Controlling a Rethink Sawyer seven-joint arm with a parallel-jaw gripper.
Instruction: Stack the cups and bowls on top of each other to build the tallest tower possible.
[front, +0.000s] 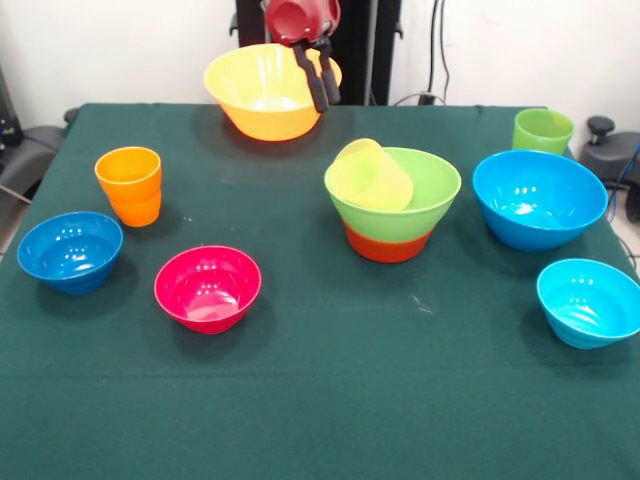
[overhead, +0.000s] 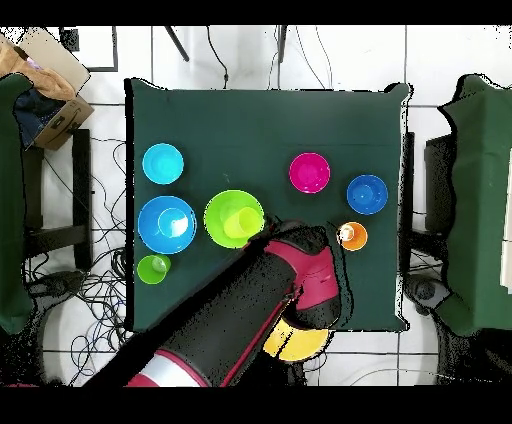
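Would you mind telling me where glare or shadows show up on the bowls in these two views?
Front view: white highlights glint inside the glossy magenta plastic bowl and big blue plastic bowl, with soft shadows beneath them on the green tablecloth. Overhead view: the red and black arm hides most of the big yellow-orange bowl.

front cam: low angle across green table (front: 320, 400), close, table fills the frame. overhead cam: straight down, farther, whole table (overhead: 230, 130) plus floor. Shared: tabletop; orientation flipped half a turn between views.

A dark green tablecloth (front: 330, 400) covers the table; a cardboard box (overhead: 50, 75) sits beside it.
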